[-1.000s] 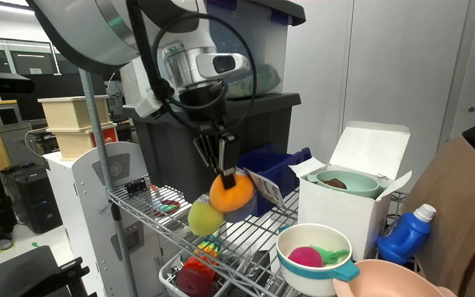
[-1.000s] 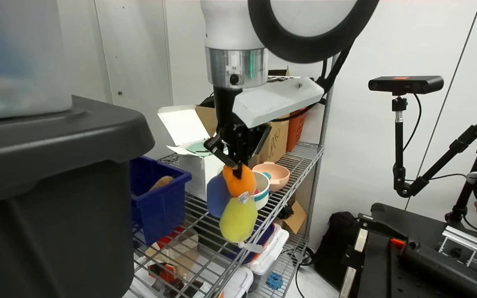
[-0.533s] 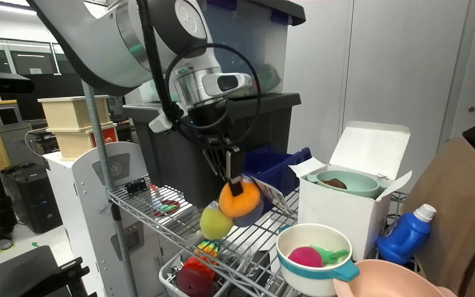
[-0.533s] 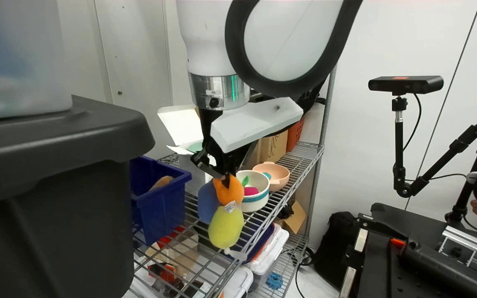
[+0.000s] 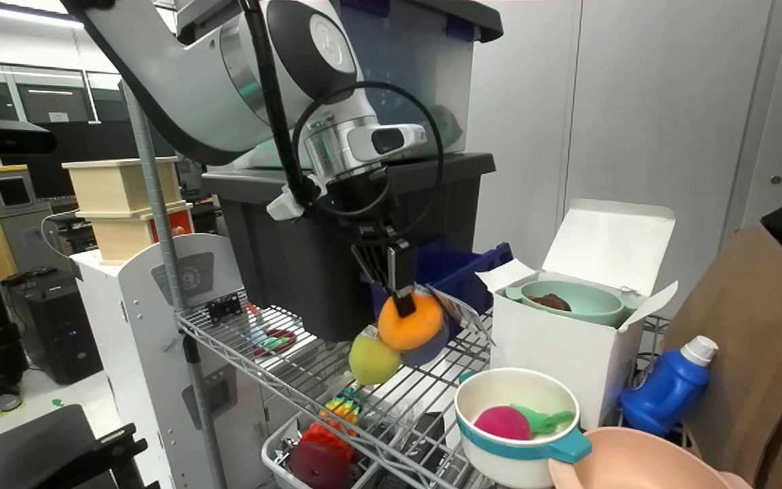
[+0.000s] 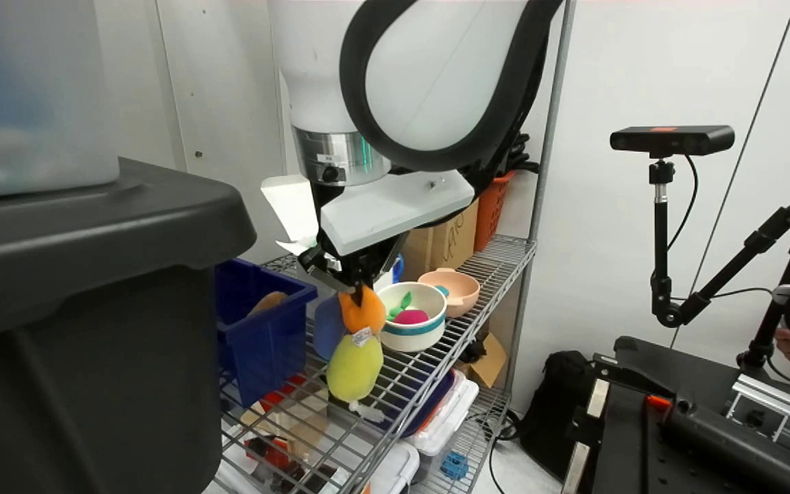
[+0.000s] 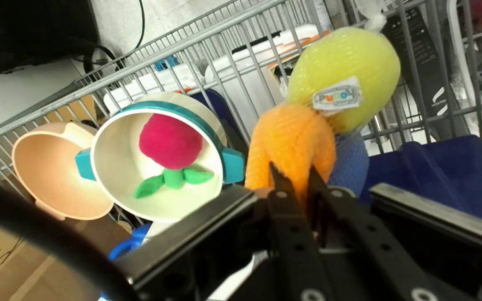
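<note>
In an exterior view, from the left, there are cream boxes [image 5: 109, 189], then a big dark tub [image 5: 282, 255]. Next, a yellow ball [image 5: 373, 360] hangs over the wire shelf [image 5: 309, 406]. The claw [image 5: 403, 305] is squeezed tight on an orange ball [image 5: 413, 329], up in the air and touching the yellow one. A blue ball [image 5: 434, 353] peeks out behind. Then come a blue bin [image 5: 476, 278], a white pot [image 5: 499, 462] with a pink and green thing [image 5: 503, 422] inside, a white box [image 5: 554, 360], a peach bowl [image 5: 656, 465] and a blue bottle [image 5: 666, 390].
</note>
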